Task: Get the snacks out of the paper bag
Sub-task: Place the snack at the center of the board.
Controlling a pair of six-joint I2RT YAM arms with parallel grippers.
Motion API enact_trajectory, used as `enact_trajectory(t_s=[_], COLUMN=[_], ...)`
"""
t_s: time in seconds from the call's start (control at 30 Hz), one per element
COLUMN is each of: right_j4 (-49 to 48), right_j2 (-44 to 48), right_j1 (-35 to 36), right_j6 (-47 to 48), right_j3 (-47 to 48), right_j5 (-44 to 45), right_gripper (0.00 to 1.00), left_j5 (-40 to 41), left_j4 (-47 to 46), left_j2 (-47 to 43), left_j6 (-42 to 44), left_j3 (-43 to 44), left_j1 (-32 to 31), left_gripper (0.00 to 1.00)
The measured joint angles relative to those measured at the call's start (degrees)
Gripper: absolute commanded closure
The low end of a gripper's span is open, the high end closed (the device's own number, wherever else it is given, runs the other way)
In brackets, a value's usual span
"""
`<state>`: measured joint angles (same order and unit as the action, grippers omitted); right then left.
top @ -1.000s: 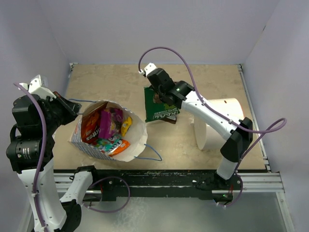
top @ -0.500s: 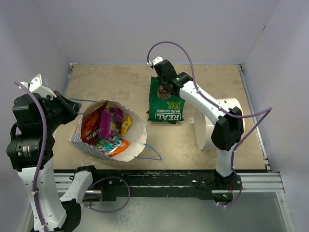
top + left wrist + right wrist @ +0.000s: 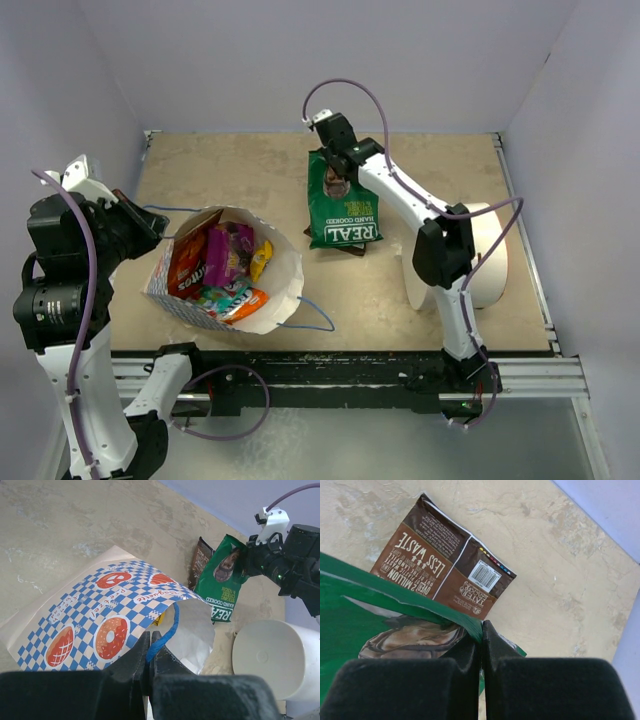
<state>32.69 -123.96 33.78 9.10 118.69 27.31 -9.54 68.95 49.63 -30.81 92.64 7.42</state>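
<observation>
Now, right claw (image 3: 481, 626) clenched on green chip packet (image 3: 343, 206), brown packet (image 3: 439, 569) beneath on desk (image 3: 230, 170), left claw (image 3: 150, 651) pinching blue handle (image 3: 169, 628) of paper bag (image 3: 100, 616).

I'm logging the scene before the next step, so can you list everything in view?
paper bag: one, white with blue checks and orange logos, lying open on the left of the table
snacks in bag: several, orange, magenta, yellow and teal, inside the bag's mouth
green packet: one, dark green, out of the bag at mid-table, pinched at its top edge
brown packet: one, brown, flat on the table, partly under the green packet
blue string handle: two, blue, one pulled up, one loose on the table
white cylinder: one, white, on its side at right
table: one, beige
left gripper: shut on a blue string handle
right gripper: shut on the green packet
</observation>
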Motion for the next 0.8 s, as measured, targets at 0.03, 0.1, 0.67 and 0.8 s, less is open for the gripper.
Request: enact_trajectory(t_s=[0.03,0.1,0.67,0.8], right_j4=[0.0,-0.04,-0.52,-0.48], right_j2=[-0.83,-2.29,-9.79,-11.08], right_j1=[-0.24,-0.79,-3.82,-4.04], right_j6=[-0.04,-0.13,-0.52,-0.72], right_j3=[0.68,1.57,5.38,6.69], right_j5=[-0.09,-0.2,-1.14,-1.38], right_gripper=[1.0,1.0,0.85,0.61], left_j5=[0.02,0.09,-0.55,-0.94], left_j4=[0.11,0.24,0.61,0.61], left_j2=[0.13,0.37,1.29,1.49], left_j6=[0.0,0.0,0.04,0.04], left_j3=[0.15,0.42,0.55,0.57], left_j1=[0.0,0.0,0.0,0.0], left_gripper=[1.0,1.0,1.0,1.0])
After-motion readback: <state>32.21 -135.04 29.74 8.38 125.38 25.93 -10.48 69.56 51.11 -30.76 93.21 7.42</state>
